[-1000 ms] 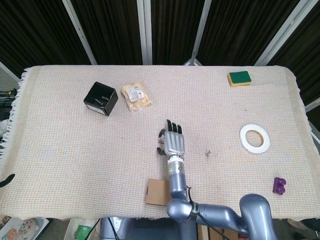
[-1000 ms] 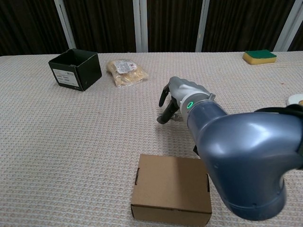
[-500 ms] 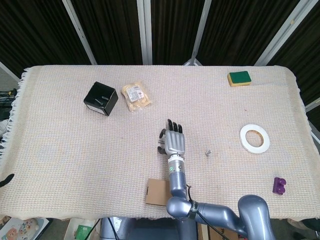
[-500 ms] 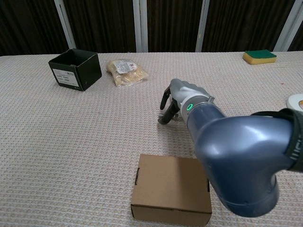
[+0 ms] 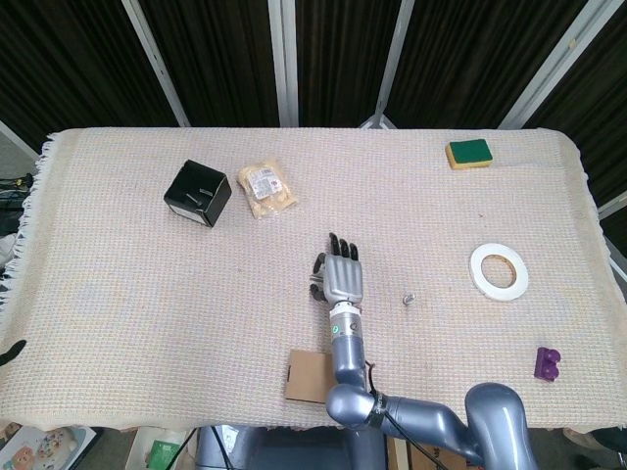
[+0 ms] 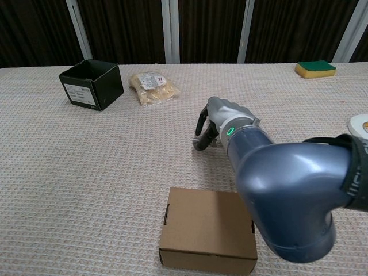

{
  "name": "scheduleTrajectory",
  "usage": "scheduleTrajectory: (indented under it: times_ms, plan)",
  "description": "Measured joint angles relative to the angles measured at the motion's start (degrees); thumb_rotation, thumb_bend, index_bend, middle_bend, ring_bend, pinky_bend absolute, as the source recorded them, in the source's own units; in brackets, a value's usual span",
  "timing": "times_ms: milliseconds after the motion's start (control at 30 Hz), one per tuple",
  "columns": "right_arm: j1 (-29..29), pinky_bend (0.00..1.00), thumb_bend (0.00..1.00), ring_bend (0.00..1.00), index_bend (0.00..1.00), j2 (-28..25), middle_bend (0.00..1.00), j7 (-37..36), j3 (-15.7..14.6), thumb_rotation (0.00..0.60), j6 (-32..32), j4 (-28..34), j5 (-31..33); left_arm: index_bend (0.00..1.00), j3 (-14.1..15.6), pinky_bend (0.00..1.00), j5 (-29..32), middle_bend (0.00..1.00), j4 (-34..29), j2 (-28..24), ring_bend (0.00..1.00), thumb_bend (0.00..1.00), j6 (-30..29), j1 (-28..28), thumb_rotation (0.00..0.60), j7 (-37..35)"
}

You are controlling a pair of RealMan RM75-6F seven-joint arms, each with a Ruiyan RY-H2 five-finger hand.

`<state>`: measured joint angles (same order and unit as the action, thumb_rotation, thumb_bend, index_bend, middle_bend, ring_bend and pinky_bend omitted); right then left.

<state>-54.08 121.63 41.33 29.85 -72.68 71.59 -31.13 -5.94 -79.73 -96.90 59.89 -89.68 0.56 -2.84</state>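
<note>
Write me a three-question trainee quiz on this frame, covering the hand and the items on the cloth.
1. True or false: the right hand is holding the roll of tape.
2. Which item lies closest to the black box? A. sponge B. snack bag C. purple block
3. What lies at the near edge of the table, just left of the right forearm, in the chest view?

Key:
1. False. The hand is down on the middle of the cloth; the tape lies apart, far to its right.
2. B.
3. The cardboard box.
</note>
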Motion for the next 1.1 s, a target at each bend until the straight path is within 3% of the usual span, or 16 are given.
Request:
scheduleTrajectory:
  times_ms: [1100]
  plan:
    - [0.09,0.0,0.33,0.0,0.55,0.91,0.0,1.56,1.44,0.6,1.29,-2.4,0.75,0.18,0.16,0.05,-0.22,0.13,-0.03,0.06,0.0,0.15,0.15,-0.16,0.6,0.38]
